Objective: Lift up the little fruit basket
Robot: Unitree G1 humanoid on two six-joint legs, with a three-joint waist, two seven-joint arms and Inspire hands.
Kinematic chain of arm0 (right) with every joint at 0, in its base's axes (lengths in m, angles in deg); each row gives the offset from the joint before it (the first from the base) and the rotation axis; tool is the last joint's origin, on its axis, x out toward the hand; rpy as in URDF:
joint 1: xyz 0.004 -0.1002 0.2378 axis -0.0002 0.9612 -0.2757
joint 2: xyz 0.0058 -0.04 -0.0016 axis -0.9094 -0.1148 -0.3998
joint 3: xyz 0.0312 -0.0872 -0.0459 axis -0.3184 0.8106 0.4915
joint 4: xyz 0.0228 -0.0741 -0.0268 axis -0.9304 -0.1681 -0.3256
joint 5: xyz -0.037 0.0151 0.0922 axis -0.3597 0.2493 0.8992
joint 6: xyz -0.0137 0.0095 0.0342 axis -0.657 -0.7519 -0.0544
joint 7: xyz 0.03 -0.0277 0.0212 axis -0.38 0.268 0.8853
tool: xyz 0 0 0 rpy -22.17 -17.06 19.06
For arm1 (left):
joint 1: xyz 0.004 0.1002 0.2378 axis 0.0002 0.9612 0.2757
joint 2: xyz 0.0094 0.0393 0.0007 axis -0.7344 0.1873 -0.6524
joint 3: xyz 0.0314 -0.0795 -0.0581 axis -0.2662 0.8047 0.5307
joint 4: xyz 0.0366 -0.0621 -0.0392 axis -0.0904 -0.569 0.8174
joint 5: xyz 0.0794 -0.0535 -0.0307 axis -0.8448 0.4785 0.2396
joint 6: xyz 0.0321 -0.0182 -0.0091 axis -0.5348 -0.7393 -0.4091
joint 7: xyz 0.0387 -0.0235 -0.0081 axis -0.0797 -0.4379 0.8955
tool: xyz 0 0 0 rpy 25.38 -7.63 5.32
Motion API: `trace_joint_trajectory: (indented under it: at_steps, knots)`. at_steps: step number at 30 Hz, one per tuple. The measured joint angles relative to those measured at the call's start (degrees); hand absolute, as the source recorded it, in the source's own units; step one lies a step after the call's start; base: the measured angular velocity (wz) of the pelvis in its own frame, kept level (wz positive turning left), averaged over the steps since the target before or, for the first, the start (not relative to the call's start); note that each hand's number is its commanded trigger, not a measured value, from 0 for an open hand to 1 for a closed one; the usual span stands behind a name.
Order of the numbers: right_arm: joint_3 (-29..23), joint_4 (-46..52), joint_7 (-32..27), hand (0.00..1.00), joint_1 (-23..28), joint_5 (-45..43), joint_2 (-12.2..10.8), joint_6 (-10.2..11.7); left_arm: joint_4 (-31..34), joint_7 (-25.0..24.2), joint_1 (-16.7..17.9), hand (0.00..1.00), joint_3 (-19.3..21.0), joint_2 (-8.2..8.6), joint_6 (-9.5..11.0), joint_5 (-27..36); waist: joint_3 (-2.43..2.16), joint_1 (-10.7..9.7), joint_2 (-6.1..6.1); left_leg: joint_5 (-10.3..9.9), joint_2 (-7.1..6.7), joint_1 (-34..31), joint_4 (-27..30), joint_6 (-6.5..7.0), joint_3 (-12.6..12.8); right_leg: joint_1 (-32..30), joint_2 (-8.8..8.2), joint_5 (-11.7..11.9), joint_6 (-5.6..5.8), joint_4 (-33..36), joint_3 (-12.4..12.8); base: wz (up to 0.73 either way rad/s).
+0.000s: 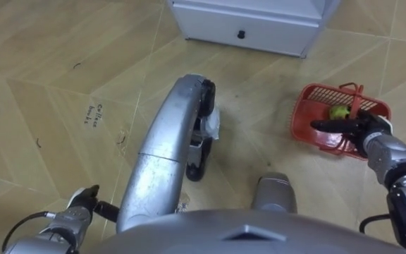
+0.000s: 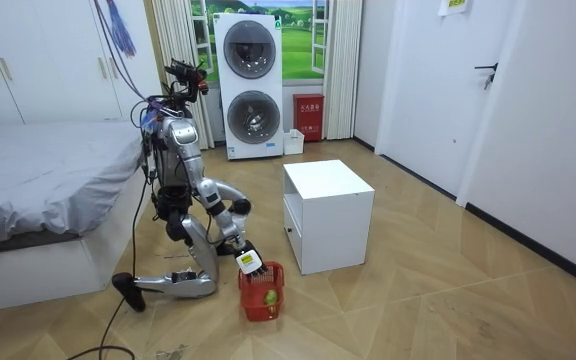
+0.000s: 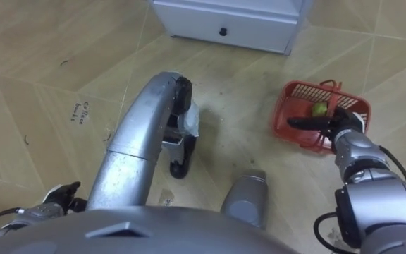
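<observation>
A red plastic fruit basket [image 1: 309, 113] with thin upright handles [image 1: 357, 92] stands on the wooden floor at my front right. A green fruit [image 1: 339, 111] lies inside it. My right hand [image 1: 361, 130] reaches over the basket's near rim, its dark fingers [image 1: 324, 125] straight and pointing left across the opening, holding nothing. Low at the left, near the floor, my left hand [image 1: 83, 201] hangs relaxed and idle. In the room view I kneel on the floor beside the basket [image 2: 261, 295], between the bed and the white cabinet.
A white cabinet [image 1: 245, 21] with a dark drawer knob stands just ahead, left of the basket. The bed [image 2: 38, 190] is behind me in the room view, and stacked washing machines [image 2: 253, 85] stand at the far wall.
</observation>
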Motion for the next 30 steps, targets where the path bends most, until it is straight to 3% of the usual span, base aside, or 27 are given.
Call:
trace_joint_trajectory:
  at_steps: [11, 19, 30]
  knots:
    - [2.22, -0.31, 0.51, 1.00, -0.01, -1.11, -0.30, -1.19, -0.23, -1.14, -2.03, 0.00, -0.61, 0.61, -0.29, 0.04, 0.06, 0.10, 0.10, 0.00, 0.62, -0.01, 0.21, 0.00, -0.05, -0.22, 0.44, -0.18, 0.25, 0.22, 0.11, -0.01]
    - [2.12, -0.30, 0.26, 1.00, -0.01, 0.12, -1.31, -1.20, -1.77, -0.91, -3.01, 0.00, -1.19, 2.32, -0.27, 1.99, 0.15, -0.06, 0.04, 0.00, 0.69, -0.01, 0.24, 0.00, -0.06, -0.25, 0.48, -0.21, 0.32, 0.32, 0.21, 0.00]
    - [2.11, -1.99, -0.14, 1.00, -0.27, 0.07, -1.26, -1.17, -1.82, -0.86, -3.34, 0.00, -1.01, 2.35, -0.21, 2.34, 0.33, -0.14, -0.29, 0.00, 0.62, 0.04, 0.30, 0.01, -0.09, -0.08, 0.46, -0.21, 0.32, 0.27, 0.11, 0.00]
